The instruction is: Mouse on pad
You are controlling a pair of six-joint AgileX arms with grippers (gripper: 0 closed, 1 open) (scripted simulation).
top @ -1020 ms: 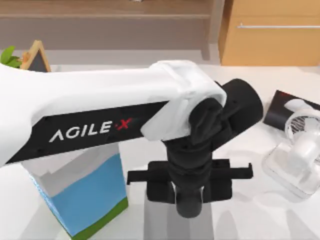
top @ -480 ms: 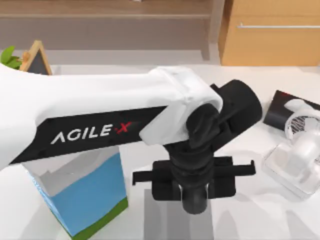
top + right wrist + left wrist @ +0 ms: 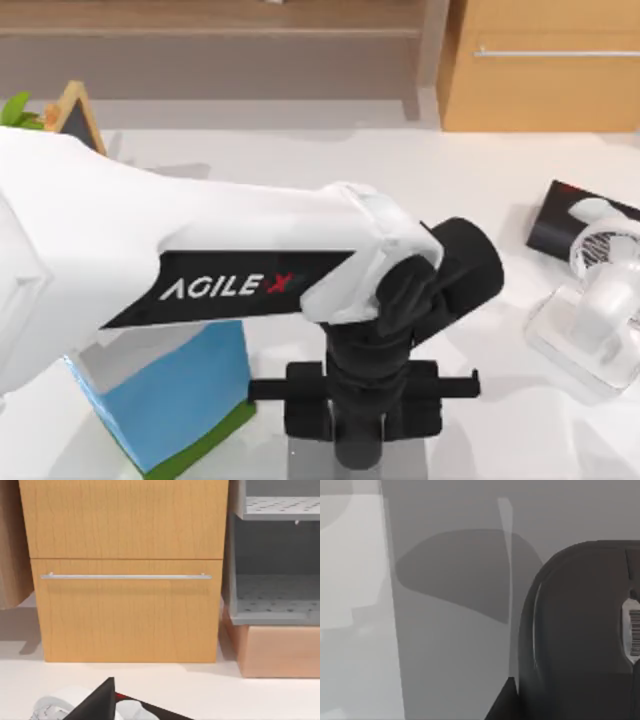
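While the left arm reaches across the tabletop [image 3: 480, 180] from the left side, its left gripper [image 3: 360, 450] points straight down near the front edge, directly over the pad [image 3: 305, 455]. From above, the black wrist and the wide crossbar of the gripper body cover whatever is beneath them, so I cannot tell whether the jaws are released or clenched.

Seen from the left wrist, the mouse [image 3: 580, 640] is very close under the gripper. It is a black rounded shell with a pale, ribbed scroll wheel between its buttons. It sits over the pad [image 3: 450, 655], just beside the lighter grey band [image 3: 505, 555] that runs down the mat. A soft rounded shadow [image 3: 460, 575] lies on the grey surface next to it. A dark wedge of the gripper meets the rim of the mouse. I cannot tell whether the jaws grip the mouse or whether it rests on the mat.

A blue carton [image 3: 170, 400] with a green base stands just left of the pad. Well apart on the right side are a black box with a red edge [image 3: 560, 215] and a white fan [image 3: 600, 300], which overlaps the corner of the box. A small chalkboard [image 3: 70, 115] stands at the far left.

Off to the right, the right gripper [image 3: 100, 702] hangs parked above the black box, facing a wooden cabinet [image 3: 125, 555]. I cannot tell the state of its jaws either.
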